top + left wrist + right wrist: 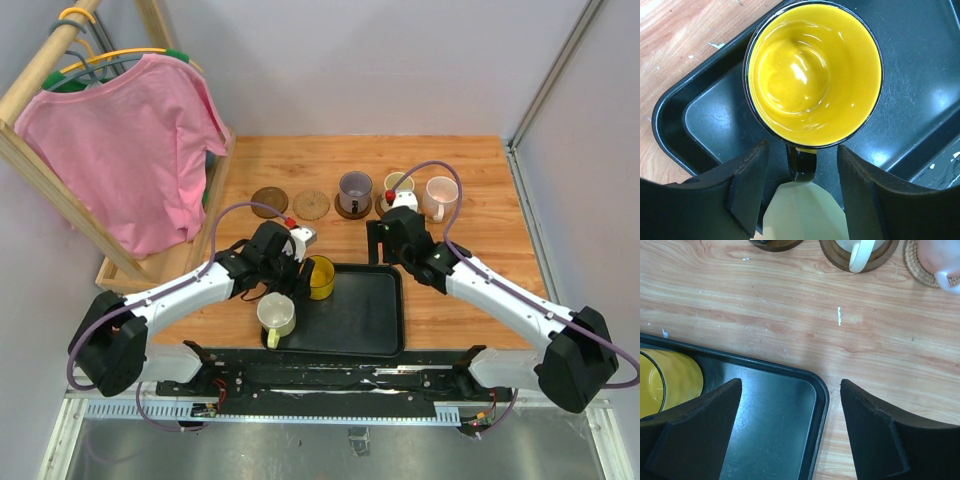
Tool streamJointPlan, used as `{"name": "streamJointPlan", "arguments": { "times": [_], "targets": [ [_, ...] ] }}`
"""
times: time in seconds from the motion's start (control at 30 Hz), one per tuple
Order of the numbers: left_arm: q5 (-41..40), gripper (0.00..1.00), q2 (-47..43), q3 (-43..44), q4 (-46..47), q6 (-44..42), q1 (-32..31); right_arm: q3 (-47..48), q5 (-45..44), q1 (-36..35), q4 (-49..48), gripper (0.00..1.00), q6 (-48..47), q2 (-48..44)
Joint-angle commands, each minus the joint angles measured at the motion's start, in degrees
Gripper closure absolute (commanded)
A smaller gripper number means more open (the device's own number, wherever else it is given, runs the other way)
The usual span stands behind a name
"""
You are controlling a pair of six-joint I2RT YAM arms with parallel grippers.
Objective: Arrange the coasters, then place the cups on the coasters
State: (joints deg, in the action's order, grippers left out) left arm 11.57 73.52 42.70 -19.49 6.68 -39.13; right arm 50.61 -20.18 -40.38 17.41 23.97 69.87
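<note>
The yellow cup [812,75] stands upright in the black tray [920,75]. My left gripper [801,150] is open, its fingers on either side of the cup's dark handle [802,165] with a gap on each side. A white cup with a yellowish handle [277,315] sits at the tray's left edge. At the back, a dark coaster [269,200] and a tan coaster [311,205] lie bare. The grey-purple cup [353,189], cream cup [398,187] and pink cup [440,197] each stand on a coaster. My right gripper [790,385] hangs open over the tray's far right corner [817,385], holding nothing.
A wooden clothes rack with a pink shirt [130,150] stands at the table's left side, its base along the left edge. Grey walls close off the back and right. Both arms' cables loop above the table.
</note>
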Motion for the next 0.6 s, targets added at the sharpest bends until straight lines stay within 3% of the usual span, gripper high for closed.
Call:
{"name": "streamJointPlan", "arguments": {
  "times": [0.0,0.37,0.57],
  "targets": [
    [0.86,0.4,0.64,-1.65,4.04,0.06,-0.42,1.02,-0.6,-0.97,0.24,0.19,0.3,1.45],
    [0.47,0.42,2.4,-2.91,5.73,-0.26,-0.42,1.2,-0.2,-0.96,-0.01,0.19,0.43,2.27],
    [0.56,0.5,3.23,-3.21,7.0,-0.07,-0.46,1.07,-0.23,-0.95,-0.01,0.19,0.41,2.12]
  ]
}}
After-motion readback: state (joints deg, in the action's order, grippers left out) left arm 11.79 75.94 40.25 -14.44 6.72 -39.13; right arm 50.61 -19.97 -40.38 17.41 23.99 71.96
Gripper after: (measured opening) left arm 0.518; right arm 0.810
